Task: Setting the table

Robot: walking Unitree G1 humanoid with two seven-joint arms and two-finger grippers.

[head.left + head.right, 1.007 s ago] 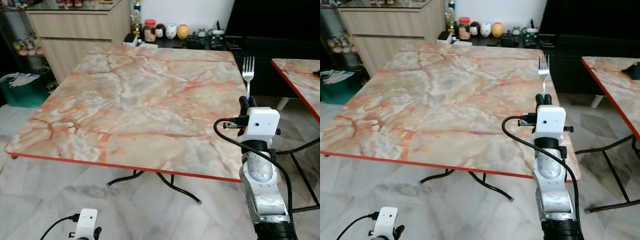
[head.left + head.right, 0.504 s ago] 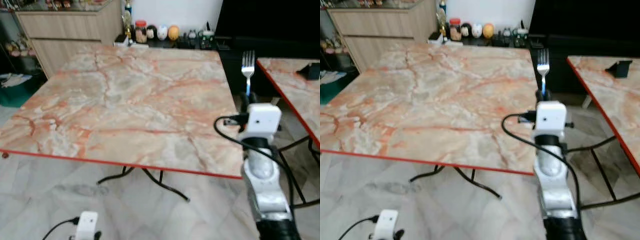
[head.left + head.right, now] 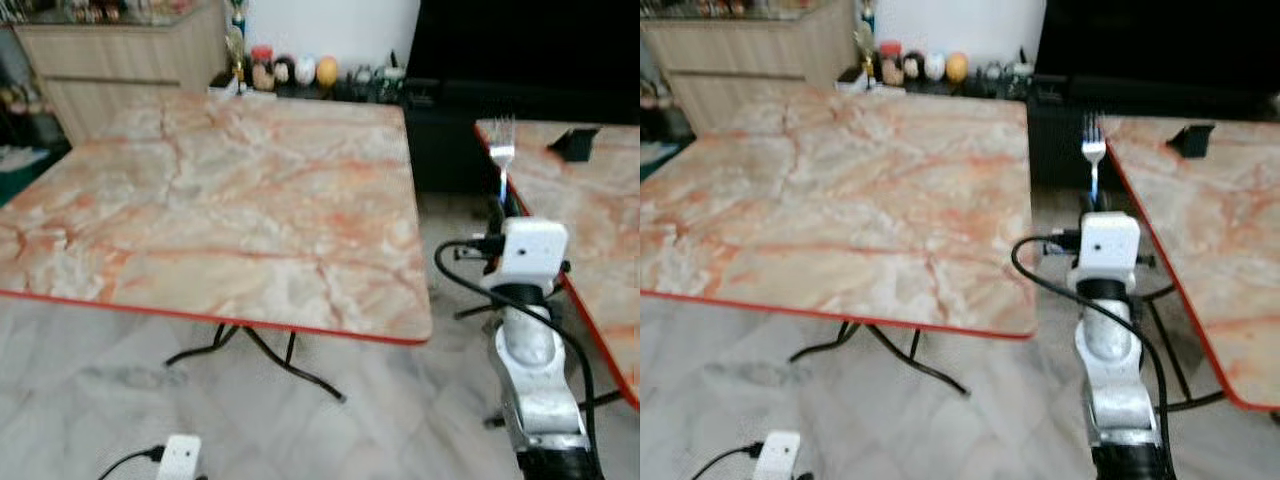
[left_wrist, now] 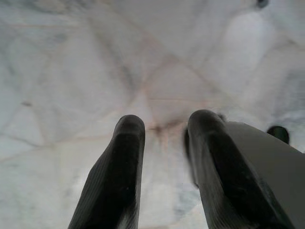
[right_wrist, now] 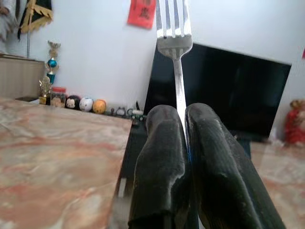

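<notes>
Marble covers the big table [image 3: 220, 190], pale with orange and pink veins and a thin red edge, flat and square, with thin black metal legs under it. Low on the left, the left gripper [image 4: 164, 167] hangs idle over the shiny pale floor [image 3: 90, 350], and its two round black fingers stand a little apart with nothing between them. Right of the big table, over a gap of floor, the right gripper [image 3: 497, 210] points forward and a little up at the end of a silver arm. Its ribbed black fingers are pressed shut on the fork [image 3: 501, 160], which points forward and a little up, prongs foremost. The fork is thin, smooth and shiny metal with a narrow handle. It is in the air, over the gap, by the left edge of a second table [image 3: 1200, 250] with the same marble top. A small black thing [image 3: 1191, 139] sits on the far part of that table. To do this step well, I think the arm should hold the fork tight, tip it flat, and lay it down softly on a bare spot, well in from the red edge.
</notes>
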